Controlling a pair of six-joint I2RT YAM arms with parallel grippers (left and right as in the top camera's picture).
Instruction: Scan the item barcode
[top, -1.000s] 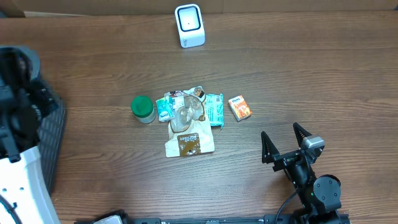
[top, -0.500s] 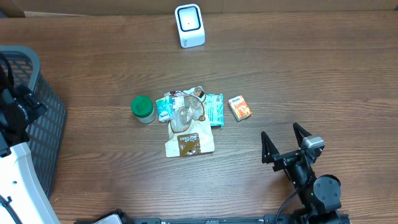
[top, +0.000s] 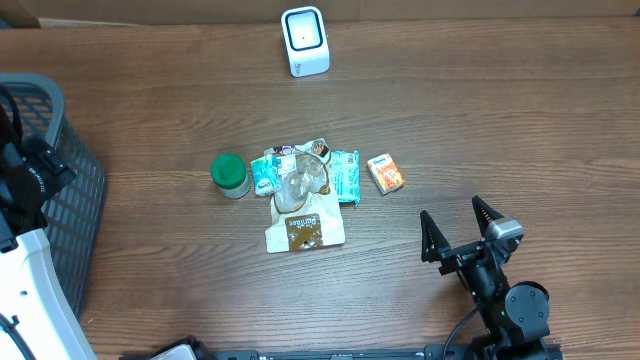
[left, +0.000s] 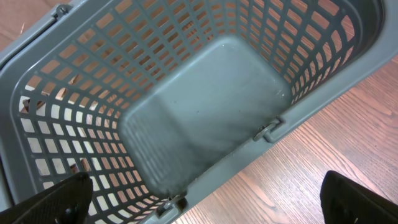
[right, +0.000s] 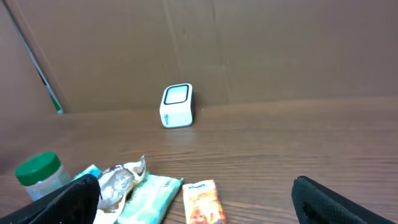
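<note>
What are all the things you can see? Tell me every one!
scanner: one, white, far middle of the table
jar: one, clear with a green lid, left of the heap
packets: a small heap, teal, white and brown, middle of the table
little box: one, orange, right of the heap
basket: one, grey, left side
table: one, brown wood, under everything
left claw: one, black, open, over the basket
right claw: one, black, open, near side, right of the heap
</note>
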